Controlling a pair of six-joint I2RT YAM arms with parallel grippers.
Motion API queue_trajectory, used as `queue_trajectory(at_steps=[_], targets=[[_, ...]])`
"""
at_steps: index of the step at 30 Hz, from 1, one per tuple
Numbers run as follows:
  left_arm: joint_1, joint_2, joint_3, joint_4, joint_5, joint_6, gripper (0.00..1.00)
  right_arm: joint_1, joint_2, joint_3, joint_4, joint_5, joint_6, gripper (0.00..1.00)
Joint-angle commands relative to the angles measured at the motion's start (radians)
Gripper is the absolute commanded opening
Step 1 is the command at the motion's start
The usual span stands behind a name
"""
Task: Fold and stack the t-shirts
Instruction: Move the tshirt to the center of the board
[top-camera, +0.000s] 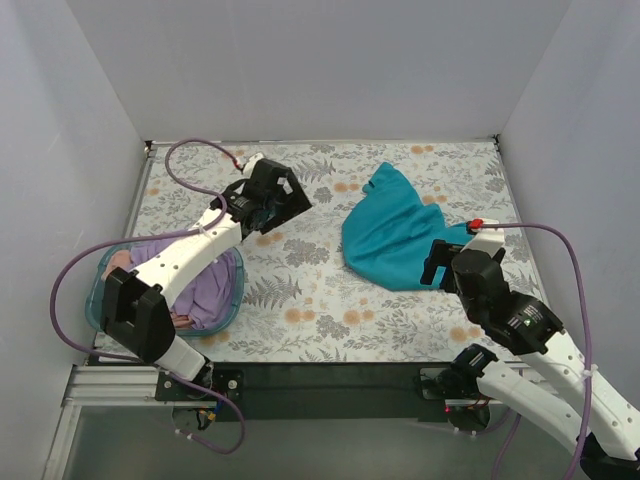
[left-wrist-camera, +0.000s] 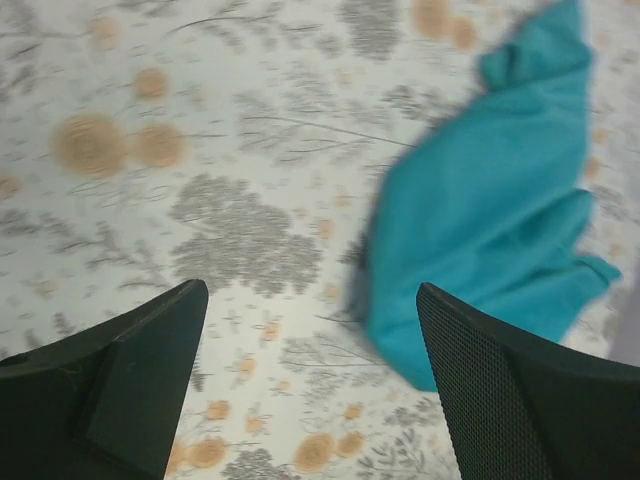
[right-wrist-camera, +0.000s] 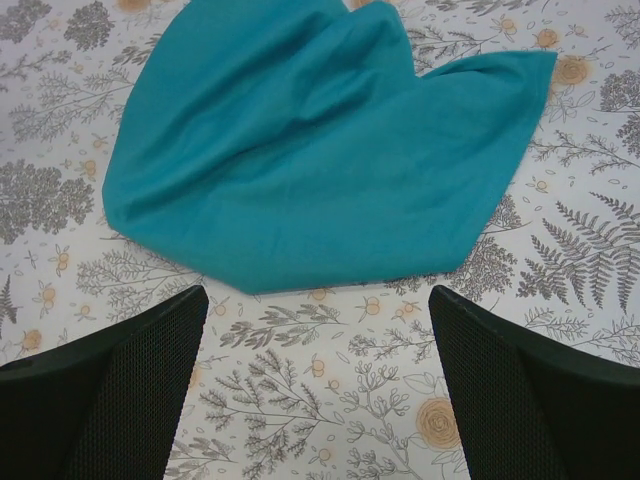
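Note:
A teal-blue t-shirt (top-camera: 395, 235) lies crumpled on the floral tablecloth at the centre right; it also shows in the left wrist view (left-wrist-camera: 490, 200) and the right wrist view (right-wrist-camera: 310, 140). A lavender purple t-shirt (top-camera: 210, 290) lies in the blue basket (top-camera: 236, 296) at the left, with a bit of pinkish cloth (top-camera: 120, 262) at the basket's far end. My left gripper (top-camera: 285, 198) is open and empty above the cloth, left of the teal shirt. My right gripper (top-camera: 437, 262) is open and empty at the teal shirt's near right edge.
White walls close the table on three sides. The left arm reaches over the basket. A purple cable (top-camera: 190, 160) loops over the back left. Bare floral cloth (top-camera: 330, 310) lies between the basket and the right arm.

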Motion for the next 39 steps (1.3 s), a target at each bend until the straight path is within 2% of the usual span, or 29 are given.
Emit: queue_trajectory(at_steps=[1,6,9,11,12,14,15,17,18,19,21,24,30,33,35,37,38,39], targets=[[0.061,-0.057,-0.096,-0.025,0.006,-0.063,0.86,-0.001,0.002,0.031,-0.029,-0.043,-0.004,0.98],[0.058,-0.085,-0.233,0.045,0.132,-0.055,0.88,-0.015,0.085,0.0,-0.034,-0.02,0.03,0.98],[0.048,-0.085,-0.276,0.116,0.18,-0.043,0.89,-0.096,0.162,0.0,-0.023,-0.017,0.029,0.98],[0.045,-0.053,-0.262,0.133,0.201,-0.028,0.89,-0.229,0.222,-0.004,0.011,-0.095,-0.041,0.98],[0.042,-0.036,-0.243,0.156,0.212,-0.02,0.89,-0.348,0.24,-0.024,0.064,-0.15,-0.072,0.99],[0.042,0.025,-0.222,0.196,0.215,-0.005,0.89,-0.485,0.3,-0.058,0.113,-0.355,-0.123,0.99],[0.042,0.053,-0.187,0.23,0.253,0.002,0.9,-0.62,0.32,-0.075,0.133,-0.423,-0.144,0.98],[0.04,0.166,-0.135,0.244,0.282,0.015,0.9,-0.728,0.363,-0.118,0.164,-0.578,-0.142,0.98],[0.038,0.203,-0.077,0.244,0.328,0.021,0.9,-0.829,0.371,-0.133,0.189,-0.624,-0.128,0.98],[0.037,0.249,-0.046,0.242,0.348,0.031,0.9,-0.865,0.384,-0.173,0.266,-0.709,-0.12,0.97],[0.02,0.35,0.0,0.248,0.377,0.049,0.9,-0.914,0.413,-0.178,0.29,-0.755,-0.111,0.94],[-0.007,0.464,0.106,0.238,0.381,0.075,0.9,-0.923,0.463,-0.172,0.318,-0.736,-0.12,0.94],[-0.032,0.595,0.227,0.221,0.394,0.08,0.9,-0.939,0.573,-0.195,0.417,-0.729,-0.119,0.92],[-0.043,0.662,0.271,0.219,0.411,0.075,0.88,-0.94,0.619,-0.198,0.451,-0.735,-0.122,0.87],[-0.054,0.708,0.293,0.218,0.419,0.077,0.84,-0.942,0.648,-0.205,0.476,-0.738,-0.111,0.86],[-0.06,0.737,0.331,0.21,0.428,0.08,0.74,-0.94,0.686,-0.207,0.514,-0.755,-0.106,0.83],[-0.064,0.766,0.347,0.207,0.437,0.081,0.65,-0.94,0.7,-0.205,0.525,-0.773,-0.105,0.74],[-0.066,0.776,0.366,0.204,0.456,0.084,0.27,-0.94,0.714,-0.204,0.535,-0.794,-0.114,0.68]])
